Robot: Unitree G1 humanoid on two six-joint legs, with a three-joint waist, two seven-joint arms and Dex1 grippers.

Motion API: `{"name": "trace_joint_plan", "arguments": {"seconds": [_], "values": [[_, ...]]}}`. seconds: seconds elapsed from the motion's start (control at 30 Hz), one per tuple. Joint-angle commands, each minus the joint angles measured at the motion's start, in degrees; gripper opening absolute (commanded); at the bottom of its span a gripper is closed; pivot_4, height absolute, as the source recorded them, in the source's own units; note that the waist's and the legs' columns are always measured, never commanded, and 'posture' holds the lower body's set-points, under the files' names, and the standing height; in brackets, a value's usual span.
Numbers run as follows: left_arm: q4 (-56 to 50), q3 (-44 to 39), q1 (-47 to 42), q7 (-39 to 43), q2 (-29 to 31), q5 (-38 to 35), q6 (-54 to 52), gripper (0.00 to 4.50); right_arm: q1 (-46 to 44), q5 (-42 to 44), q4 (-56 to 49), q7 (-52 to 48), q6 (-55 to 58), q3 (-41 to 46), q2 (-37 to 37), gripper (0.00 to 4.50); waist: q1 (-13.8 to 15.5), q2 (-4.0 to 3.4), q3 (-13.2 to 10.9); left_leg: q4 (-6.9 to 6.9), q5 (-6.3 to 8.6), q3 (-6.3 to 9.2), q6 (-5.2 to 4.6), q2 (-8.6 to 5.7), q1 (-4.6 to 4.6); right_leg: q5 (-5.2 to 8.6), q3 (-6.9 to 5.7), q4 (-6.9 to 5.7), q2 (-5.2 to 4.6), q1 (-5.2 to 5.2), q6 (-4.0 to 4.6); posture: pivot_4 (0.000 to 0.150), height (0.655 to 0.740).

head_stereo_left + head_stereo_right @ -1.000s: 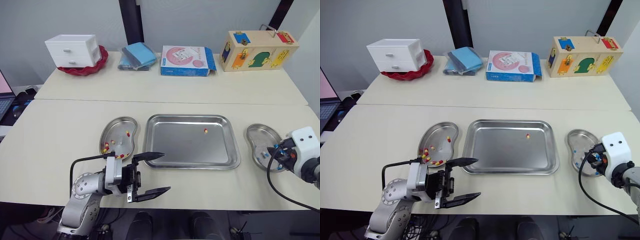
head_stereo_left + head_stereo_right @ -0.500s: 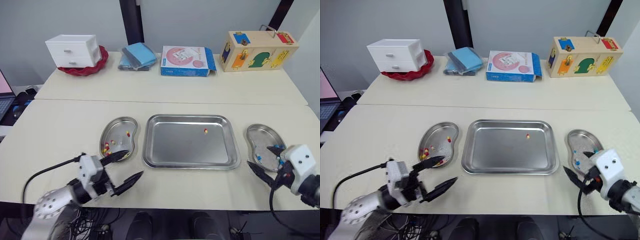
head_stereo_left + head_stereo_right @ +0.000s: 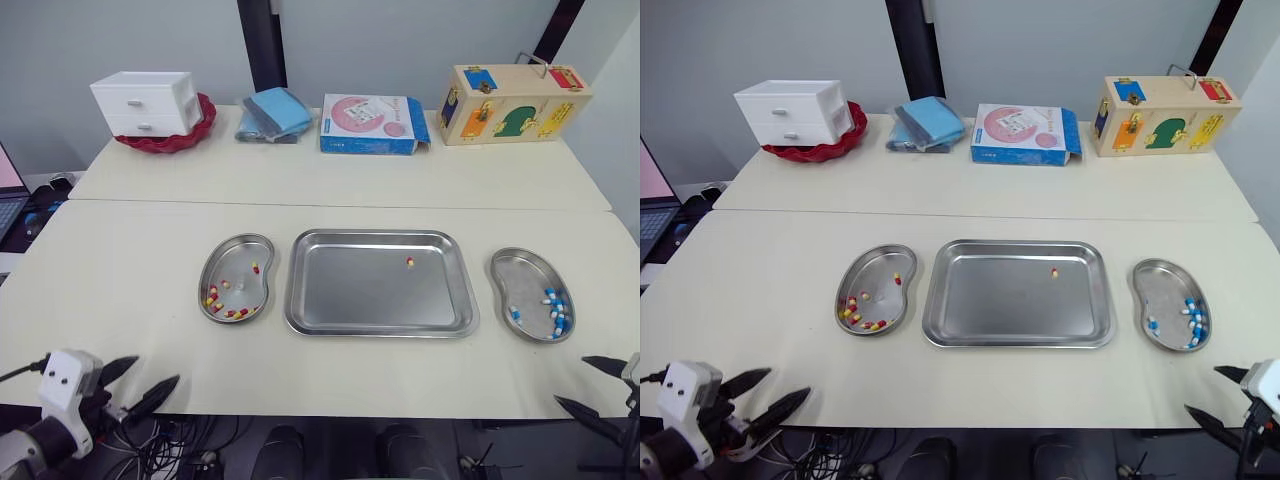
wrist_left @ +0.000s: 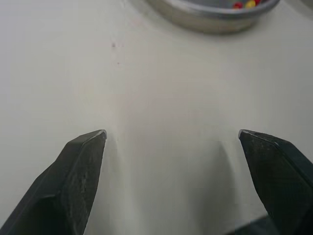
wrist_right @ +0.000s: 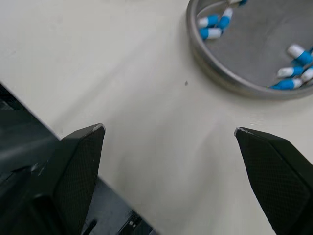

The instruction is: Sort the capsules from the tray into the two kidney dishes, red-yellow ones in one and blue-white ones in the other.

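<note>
One capsule (image 3: 409,262), likely red-yellow (tiny), lies in tray (image 3: 350,295), far-right part. Left gripper (image 3: 148,374) and right gripper (image 3: 588,384) both wide open, empty, at near table (image 3: 130,290) edge. Best: left arm reaches in, pinches capsule crosswise, drops it in left dish (image 3: 232,255).

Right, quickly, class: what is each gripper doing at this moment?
Left gripper: open, holding nothing.
Right gripper: open, holding nothing.
</note>
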State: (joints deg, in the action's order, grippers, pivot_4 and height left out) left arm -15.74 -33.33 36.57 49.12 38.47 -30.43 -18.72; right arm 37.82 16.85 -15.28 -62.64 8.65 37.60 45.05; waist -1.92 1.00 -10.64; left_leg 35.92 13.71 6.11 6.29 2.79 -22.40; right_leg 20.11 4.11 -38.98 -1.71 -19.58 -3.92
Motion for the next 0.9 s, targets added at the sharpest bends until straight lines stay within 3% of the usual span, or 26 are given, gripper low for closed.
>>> {"name": "trace_joint_plan", "arguments": {"seconds": [0.03, 0.5, 0.9], "values": [[-0.79, -1.29, 0.80, 0.61, -0.36, 0.22, 0.67, 4.50, -0.22, 0.33, -0.78, -0.13, -1.99, 0.50, 0.04, 4.48, 0.01, 0.01, 0.00, 0.00, 0.00, 0.00, 0.00, 0.00, 0.00, 0.00, 0.00, 0.00, 0.00, 0.00, 0.00, 0.150, 0.7400], [-8.43, -0.64, 0.80, -1.52, -0.06, -0.18, -5.06, 4.50, -4.83, 4.22, -7.16, 2.70, -5.14, -4.26, -4.50, 4.48, 0.11, 0.06, 0.03, 0.01, 0.00, 0.01, 0.01, 0.00, -0.01, -0.01, 0.00, 0.00, 0.00, 0.02, -0.01, 0.150, 0.7400], [-12.01, 1.53, -4.31, 2.00, 2.49, -0.80, -5.27, 4.50, -6.92, 0.81, -18.91, 14.93, -2.48, -16.85, -13.23, 4.48, 0.16, 0.02, 0.07, 0.02, -0.01, 0.04, 0.01, 0.00, 0.00, -0.02, -0.01, -0.02, 0.00, 0.02, -0.02, 0.150, 0.7400]]}}
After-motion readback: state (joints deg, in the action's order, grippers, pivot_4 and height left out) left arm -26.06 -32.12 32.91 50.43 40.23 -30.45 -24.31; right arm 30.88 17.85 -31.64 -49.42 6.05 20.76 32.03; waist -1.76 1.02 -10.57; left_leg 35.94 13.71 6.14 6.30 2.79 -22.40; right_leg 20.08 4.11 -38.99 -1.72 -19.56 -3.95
